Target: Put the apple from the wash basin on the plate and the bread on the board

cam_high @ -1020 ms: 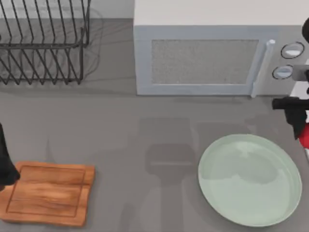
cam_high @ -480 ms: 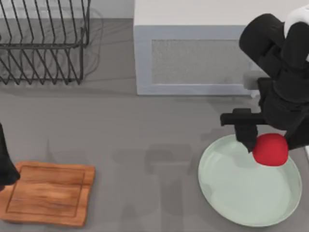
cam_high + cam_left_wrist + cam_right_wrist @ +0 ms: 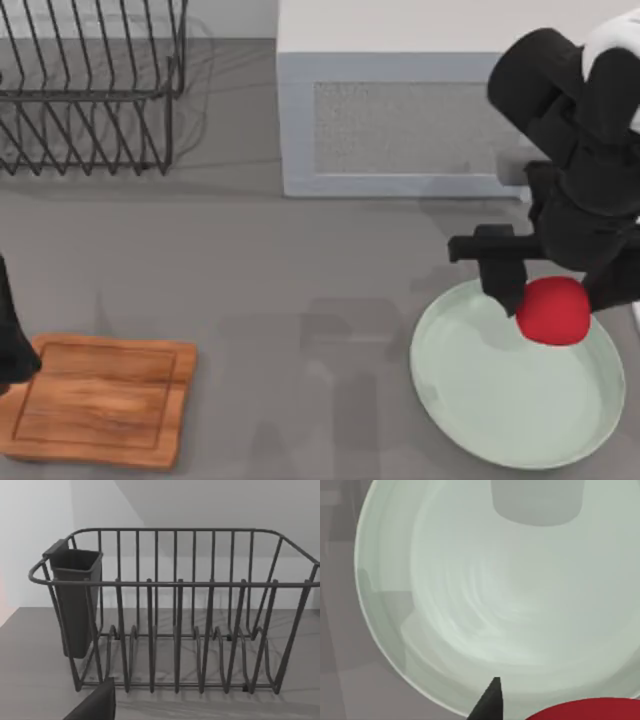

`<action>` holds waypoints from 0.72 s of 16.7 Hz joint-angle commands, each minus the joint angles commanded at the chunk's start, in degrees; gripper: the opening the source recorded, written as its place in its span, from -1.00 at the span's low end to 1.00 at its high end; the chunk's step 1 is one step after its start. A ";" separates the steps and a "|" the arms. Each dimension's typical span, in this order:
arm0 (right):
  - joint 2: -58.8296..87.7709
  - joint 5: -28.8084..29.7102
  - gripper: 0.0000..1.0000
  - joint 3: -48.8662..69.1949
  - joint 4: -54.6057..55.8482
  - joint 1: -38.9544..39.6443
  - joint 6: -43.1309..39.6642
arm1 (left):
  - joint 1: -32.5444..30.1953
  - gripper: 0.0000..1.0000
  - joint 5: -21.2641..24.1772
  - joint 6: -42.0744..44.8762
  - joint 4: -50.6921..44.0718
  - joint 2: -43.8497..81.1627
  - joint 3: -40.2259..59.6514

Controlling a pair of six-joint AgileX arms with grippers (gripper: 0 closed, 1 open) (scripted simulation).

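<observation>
1. Grey countertop (image 3: pixel 300 290): matte surface carrying all items; a pale grey boxy microwave oven (image 3: pixel 420 120) stands at the 12 o'clock edge and a dark wire dish rack (image 3: pixel 90 85) at 10 o'clock.
2. Large round pale green glossy plate (image 3: pixel 500 410): sits at 4 o'clock on the table, bare across its middle.
3. Small smooth bright red apple (image 3: pixel 553 311): pinched in the right gripper (image 3: pixel 553 300), above the plate's 1 o'clock rim area; the right wrist view shows the plate (image 3: pixel 485 595) spread below with the apple (image 3: pixel 585 711) at the frame's border. Whether it touches the plate cannot be told.
4. Right gripper: black fingers clamped either side of the apple.
5. Rectangular brown wooden cutting board (image 3: pixel 100 400): lies at 8 o'clock, nothing on it.
6. Left arm (image 3: pixel 12 335): parked at the 9 o'clock edge just beside the board; its finger state cannot be told. Its wrist camera faces the dish rack (image 3: pixel 175 610).
7. Progress, judged: apple placement appears nearly complete, with release still to come; the bread step has not begun, and the board awaits it.
</observation>
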 joint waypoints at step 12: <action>0.00 0.00 1.00 0.00 0.00 0.00 0.00 | 0.00 1.00 0.00 0.00 0.00 0.00 0.00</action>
